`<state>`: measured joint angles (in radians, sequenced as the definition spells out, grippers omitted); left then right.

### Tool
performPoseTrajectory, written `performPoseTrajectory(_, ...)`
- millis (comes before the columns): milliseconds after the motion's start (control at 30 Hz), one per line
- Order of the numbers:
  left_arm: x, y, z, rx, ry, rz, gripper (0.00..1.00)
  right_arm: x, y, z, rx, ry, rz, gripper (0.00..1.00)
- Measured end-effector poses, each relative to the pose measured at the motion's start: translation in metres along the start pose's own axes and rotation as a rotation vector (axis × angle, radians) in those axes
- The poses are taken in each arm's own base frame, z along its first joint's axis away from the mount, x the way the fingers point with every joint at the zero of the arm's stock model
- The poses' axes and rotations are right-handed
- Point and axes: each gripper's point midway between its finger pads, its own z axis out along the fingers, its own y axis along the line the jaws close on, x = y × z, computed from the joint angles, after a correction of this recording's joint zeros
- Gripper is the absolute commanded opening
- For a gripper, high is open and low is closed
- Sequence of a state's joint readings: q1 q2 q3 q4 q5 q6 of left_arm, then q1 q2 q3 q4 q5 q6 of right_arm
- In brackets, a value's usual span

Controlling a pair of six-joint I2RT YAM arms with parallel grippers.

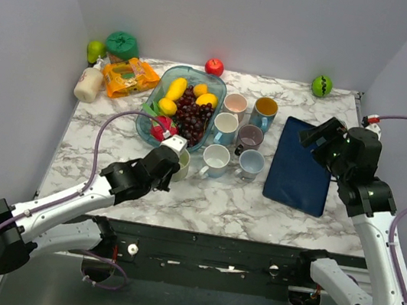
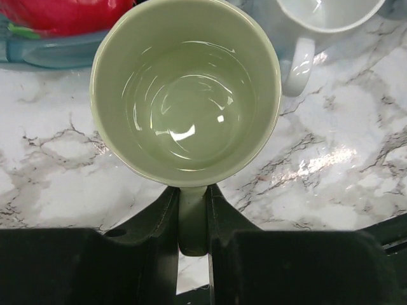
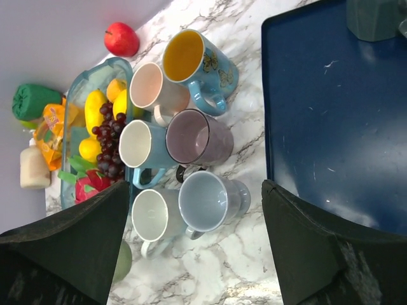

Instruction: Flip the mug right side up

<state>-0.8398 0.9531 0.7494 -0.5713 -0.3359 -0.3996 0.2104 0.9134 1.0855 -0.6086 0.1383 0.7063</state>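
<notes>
Left side first: left gripper (image 2: 193, 219) is clamped on the handle of the green mug (image 2: 184, 95), fingers pinching it from both sides. The mug is held mouth up above the marble table (image 1: 241, 205), just in front of the fruit tray (image 1: 157, 89); the red dragon fruit (image 2: 63, 13) shows right behind its rim. I judge the turning itself done and the step in hand to be the set-down and release. From the wrist view I cannot tell how far the base is above the marble. Next move, as I read it: settle the mug flat, part the fingers, then back straight out along the handle so it doesn't get dragged or tipped. Just to the right stands a white mug (image 2: 311, 25), its handle close to the green rim, so there is little room for sideways swing. Beyond it, the cluster of other mugs (image 3: 191, 136), all mouth up. Further right, the blue tray (image 1: 299, 168). Right gripper (image 1: 317, 132) hangs over it with jaws wide apart, holding nothing, well clear of the work.
</notes>
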Motion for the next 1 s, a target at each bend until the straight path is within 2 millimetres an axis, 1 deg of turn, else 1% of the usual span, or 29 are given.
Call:
performPoseTrajectory(100,0.019,0.004,0.010,-0.011,0.023,0.007,0.00,0.000,-0.004,0.001,0.020,-0.003,-0.002,0.90)
performPoseTrajectory(167,0.024,0.004,0.014,-0.011,0.024,0.007,0.00,0.002,-0.009,0.002,0.043,0.000,-0.007,0.90)
performPoseTrajectory(233,0.025,0.003,0.016,-0.010,0.022,-0.001,0.00,0.005,-0.015,0.006,0.074,0.009,-0.016,0.90)
performPoseTrajectory(300,0.020,0.000,0.018,-0.002,0.001,-0.022,0.00,0.010,-0.024,0.013,0.113,0.026,-0.032,0.90)
performPoseTrajectory(433,0.011,-0.007,0.025,0.018,-0.047,-0.076,0.00,0.028,-0.048,0.027,0.213,0.074,-0.068,0.90)
performPoseTrajectory(533,0.016,-0.009,0.032,0.012,-0.036,-0.091,0.00,0.041,-0.063,0.033,0.275,0.115,-0.091,0.90)
performPoseTrajectory(667,0.029,-0.009,0.043,-0.011,0.021,-0.087,0.00,0.049,-0.074,0.038,0.321,0.141,-0.107,0.90)
performPoseTrajectory(700,0.032,-0.009,0.044,-0.015,0.032,-0.084,0.01,0.049,-0.075,0.038,0.327,0.142,-0.110,0.90)
performPoseTrajectory(733,0.034,-0.009,0.045,-0.018,0.040,-0.080,0.09,0.050,-0.077,0.039,0.332,0.143,-0.114,0.90)
performPoseTrajectory(800,0.036,-0.010,0.045,-0.018,0.044,-0.079,0.11,0.049,-0.080,0.039,0.347,0.139,-0.119,0.90)
performPoseTrajectory(933,0.036,-0.010,0.044,-0.030,0.042,-0.090,0.23,0.048,-0.088,0.041,0.379,0.138,-0.117,0.90)
performPoseTrajectory(1000,0.036,-0.008,0.044,-0.038,0.039,-0.096,0.25,0.047,-0.093,0.041,0.400,0.140,-0.119,0.90)
